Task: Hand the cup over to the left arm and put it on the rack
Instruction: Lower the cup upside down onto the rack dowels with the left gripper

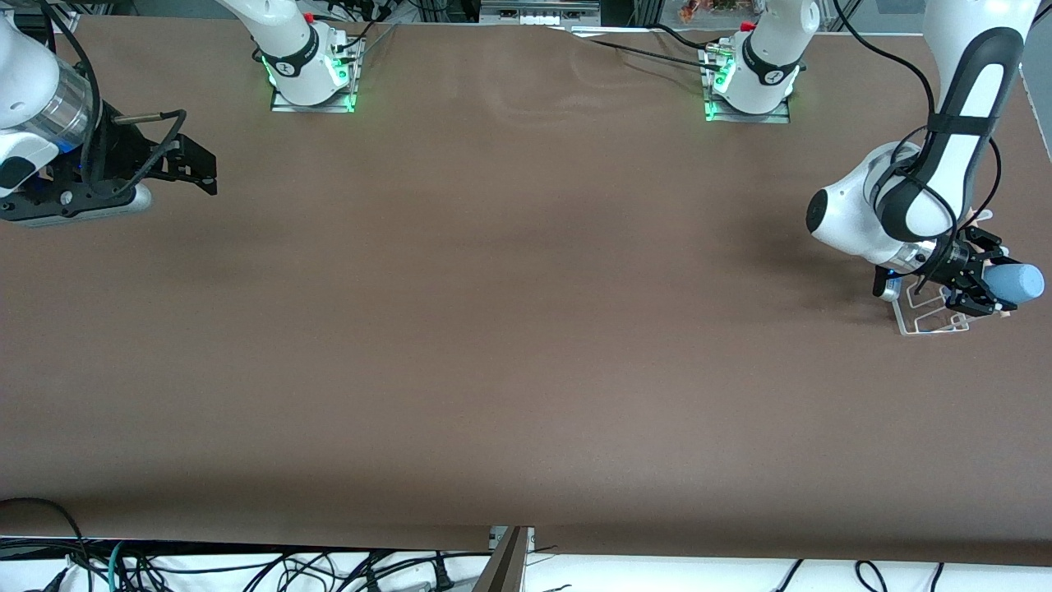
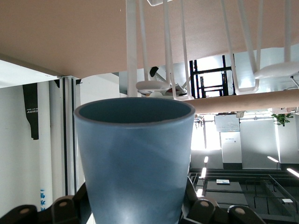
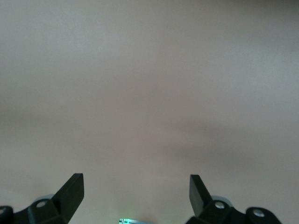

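Cup (image 1: pixel 1019 281): one light-blue plastic tumbler, plain and handleless, held upside down in the air over the rack at the left arm's end of the desk; in the left wrist view its open rim (image 2: pixel 134 110) is at the top, tipped slightly toward the camera.
Right pincer (image 1: pixel 193 164): one, at the right arm's end, hanging above the bare brown desk (image 1: pixel 509 329), jaws spread wide with nothing between them; this arm waits.
Left pincer (image 1: pixel 982 284): one, clamped tight on the cup's base end, over the rack.
Rack (image 1: pixel 929 316): one small white wire rack, standing on the desk under the left pincer; its loops and a pale wooden dowel (image 2: pixel 247 101) show in the left wrist view just past the cup.
Count: two arms, one cup, one rack.
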### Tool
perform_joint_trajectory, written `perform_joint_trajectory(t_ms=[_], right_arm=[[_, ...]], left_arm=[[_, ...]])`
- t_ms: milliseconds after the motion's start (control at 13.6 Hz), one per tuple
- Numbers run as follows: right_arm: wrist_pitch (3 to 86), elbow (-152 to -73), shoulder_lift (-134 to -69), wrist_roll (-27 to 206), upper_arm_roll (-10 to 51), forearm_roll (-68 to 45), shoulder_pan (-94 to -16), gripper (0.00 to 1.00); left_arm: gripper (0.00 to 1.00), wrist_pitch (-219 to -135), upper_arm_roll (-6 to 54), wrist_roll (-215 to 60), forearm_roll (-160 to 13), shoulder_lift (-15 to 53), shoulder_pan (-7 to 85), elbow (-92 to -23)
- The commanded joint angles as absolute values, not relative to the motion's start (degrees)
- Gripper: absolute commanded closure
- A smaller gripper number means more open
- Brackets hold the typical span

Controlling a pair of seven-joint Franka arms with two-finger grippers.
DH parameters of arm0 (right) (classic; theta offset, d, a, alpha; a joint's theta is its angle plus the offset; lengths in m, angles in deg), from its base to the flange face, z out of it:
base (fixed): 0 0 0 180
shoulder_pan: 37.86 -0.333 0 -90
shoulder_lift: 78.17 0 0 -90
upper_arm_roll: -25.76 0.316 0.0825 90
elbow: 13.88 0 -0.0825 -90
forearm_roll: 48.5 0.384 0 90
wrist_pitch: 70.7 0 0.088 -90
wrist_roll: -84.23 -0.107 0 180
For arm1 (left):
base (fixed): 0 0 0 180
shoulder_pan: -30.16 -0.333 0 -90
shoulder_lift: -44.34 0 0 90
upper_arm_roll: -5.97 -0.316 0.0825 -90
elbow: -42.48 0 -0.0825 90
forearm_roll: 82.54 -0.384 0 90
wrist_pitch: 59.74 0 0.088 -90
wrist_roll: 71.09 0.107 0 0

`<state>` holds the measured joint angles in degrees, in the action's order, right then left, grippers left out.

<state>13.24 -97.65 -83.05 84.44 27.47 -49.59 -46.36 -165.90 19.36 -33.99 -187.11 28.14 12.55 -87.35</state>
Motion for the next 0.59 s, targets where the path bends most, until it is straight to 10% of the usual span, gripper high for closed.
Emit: perform_joint_trajectory(t_ms=[0, 513], right_arm=[[12.9, -97.3, -82.7, 84.0, 27.5, -48.9, -46.9, 0.00], [12.9, -97.3, -82.7, 83.8, 27.5, -48.9, -47.3, 0.00]], left_arm=[[1.00, -165.9, 19.5, -36.9, -189.9, 28.3, 11.6, -88.4], [1.00, -165.9, 19.3, -40.0, -191.0, 26.1, 11.4, -88.7]])
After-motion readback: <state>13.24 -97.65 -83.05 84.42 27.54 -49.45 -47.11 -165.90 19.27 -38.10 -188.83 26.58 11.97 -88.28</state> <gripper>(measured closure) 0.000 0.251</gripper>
